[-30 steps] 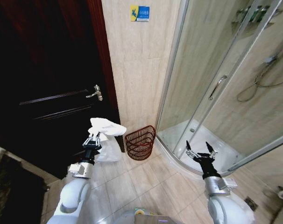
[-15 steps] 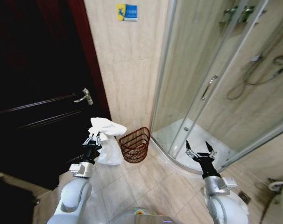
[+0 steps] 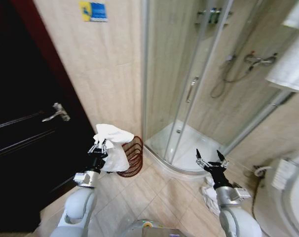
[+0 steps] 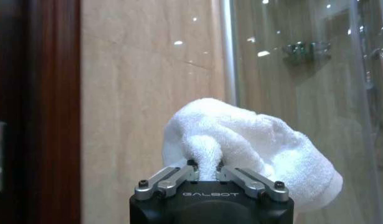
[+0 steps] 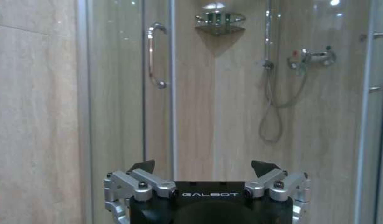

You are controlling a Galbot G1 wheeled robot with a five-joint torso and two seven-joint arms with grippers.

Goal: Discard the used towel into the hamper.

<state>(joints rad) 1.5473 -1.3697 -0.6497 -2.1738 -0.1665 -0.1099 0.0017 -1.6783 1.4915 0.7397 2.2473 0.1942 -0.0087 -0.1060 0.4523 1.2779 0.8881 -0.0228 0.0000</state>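
My left gripper (image 3: 99,146) is shut on the white towel (image 3: 112,148), which it holds up in front of me; the cloth bunches above the fingers and hangs down to the right. In the left wrist view the towel (image 4: 254,140) bulges out from between the closed fingers (image 4: 204,170). The hamper (image 3: 132,157), a dark red-brown wire basket, stands on the floor against the tiled wall, partly hidden behind the towel. My right gripper (image 3: 211,159) is held up at the right, open, with nothing in it, and it (image 5: 204,170) faces the shower.
A dark wooden door (image 3: 21,123) with a metal handle (image 3: 58,112) is at the left. A glass shower cabin (image 3: 199,98) with a curved white tray (image 3: 179,148) stands beyond the hamper. A white cloth (image 3: 208,195) lies on the floor and a white fixture (image 3: 287,192) is at the right.
The whole picture has shifted left, so the camera has turned right; the hamper now sits closer to the towel in view. Both arms keep their pose, the towel still held.
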